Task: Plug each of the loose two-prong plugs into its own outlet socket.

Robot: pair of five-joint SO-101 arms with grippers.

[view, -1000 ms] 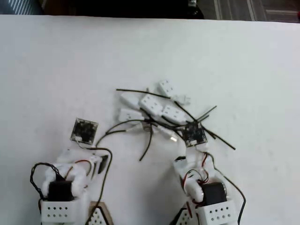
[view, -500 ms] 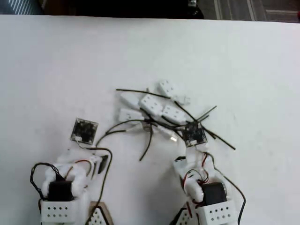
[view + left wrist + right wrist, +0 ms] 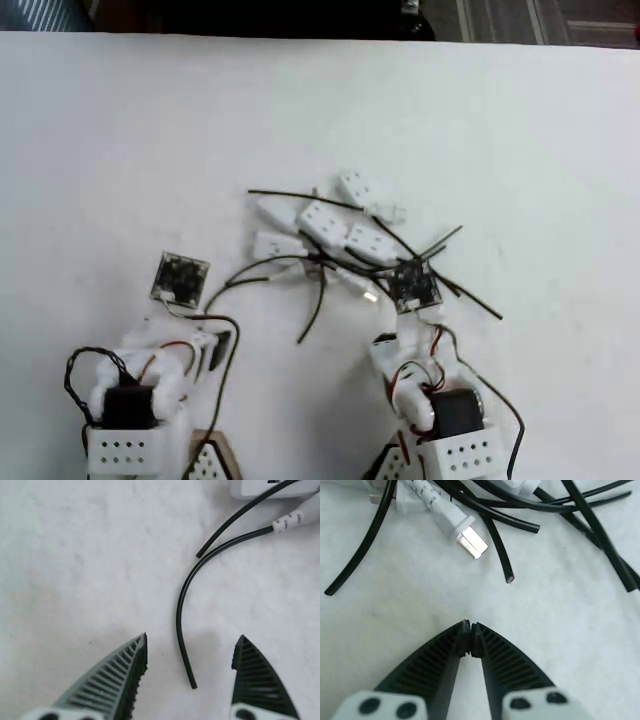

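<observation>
While sockets (image 3: pixel 322 222) and cords (image 3: pixel 318 298) lie tangled at centre of high view, left gripper (image 3: pixel 192 637) gapes, empty; right gripper (image 3: pixel 470 625) tips together, empty. White plug (image 3: pixel 445 516) likely light, rigid; cords floppy: pinch moulded body, not prongs

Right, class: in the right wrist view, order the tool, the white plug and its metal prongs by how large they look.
1. tool, though nearest the camera, so its real rank is unsure
2. white plug
3. metal prongs
</observation>
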